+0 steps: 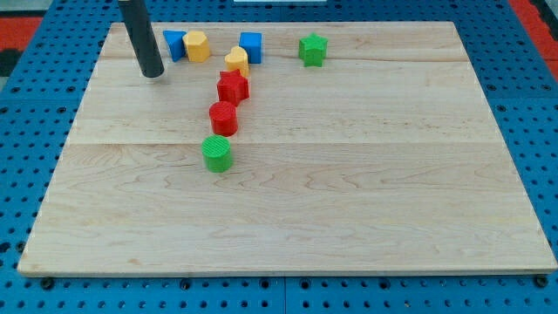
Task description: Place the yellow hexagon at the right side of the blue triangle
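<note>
tip bare, holding nothing | yellow hexagon up-right of tip, touching blue triangle's right side | task looks done | tip sits clear of both

Blue triangle, yellow hexagon, red star, green cylinder, pale wood board.
</note>
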Controlling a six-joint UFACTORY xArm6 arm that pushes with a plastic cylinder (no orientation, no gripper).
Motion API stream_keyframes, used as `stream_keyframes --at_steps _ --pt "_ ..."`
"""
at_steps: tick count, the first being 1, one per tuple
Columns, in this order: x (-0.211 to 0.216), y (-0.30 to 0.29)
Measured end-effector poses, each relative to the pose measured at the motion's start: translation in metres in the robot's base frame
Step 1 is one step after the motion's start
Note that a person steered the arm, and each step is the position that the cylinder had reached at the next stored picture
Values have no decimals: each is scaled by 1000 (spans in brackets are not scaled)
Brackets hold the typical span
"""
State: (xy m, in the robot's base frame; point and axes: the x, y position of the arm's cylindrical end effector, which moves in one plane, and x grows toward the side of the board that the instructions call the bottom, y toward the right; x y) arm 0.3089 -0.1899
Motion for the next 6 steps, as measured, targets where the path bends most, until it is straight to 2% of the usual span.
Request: stream_keyframes --at_steps 5,6 --pt "-2 14" --pt "-10 52"
